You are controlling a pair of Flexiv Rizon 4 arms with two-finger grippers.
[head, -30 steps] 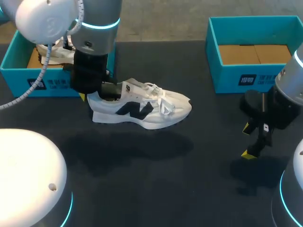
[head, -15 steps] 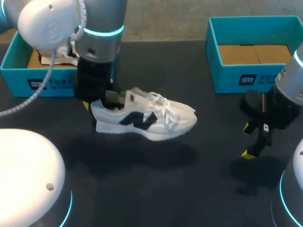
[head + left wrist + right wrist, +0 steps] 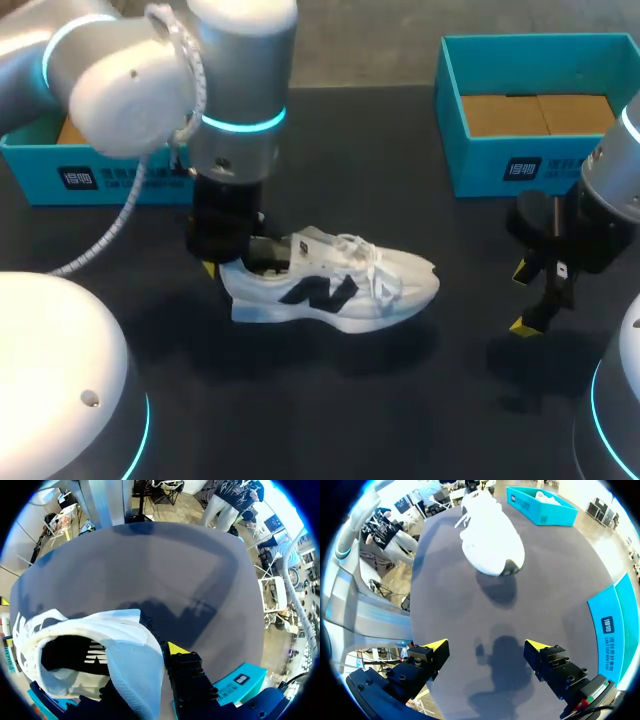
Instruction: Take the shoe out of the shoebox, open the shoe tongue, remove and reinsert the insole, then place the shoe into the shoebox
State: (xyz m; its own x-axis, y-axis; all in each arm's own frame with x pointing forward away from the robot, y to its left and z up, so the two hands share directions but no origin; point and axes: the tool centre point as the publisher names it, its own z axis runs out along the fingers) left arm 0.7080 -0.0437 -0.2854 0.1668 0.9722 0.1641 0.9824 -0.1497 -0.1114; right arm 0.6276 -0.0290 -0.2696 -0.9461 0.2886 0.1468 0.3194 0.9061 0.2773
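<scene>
now left gripper (image 3: 235,265) clamps shoe (image 3: 345,290) at heel — right gripper (image 3: 486,646) spread wide, touching nothing.

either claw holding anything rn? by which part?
Left claw grips the white shoe by its heel collar, one finger inside the opening. Right claw is open, empty.

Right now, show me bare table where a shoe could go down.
Bare table lies on the near side of the shoe, between its toe and the right arm's fingers, and between the left shoebox and right shoebox. Crowded: the shoe's heel, under the left arm.
</scene>
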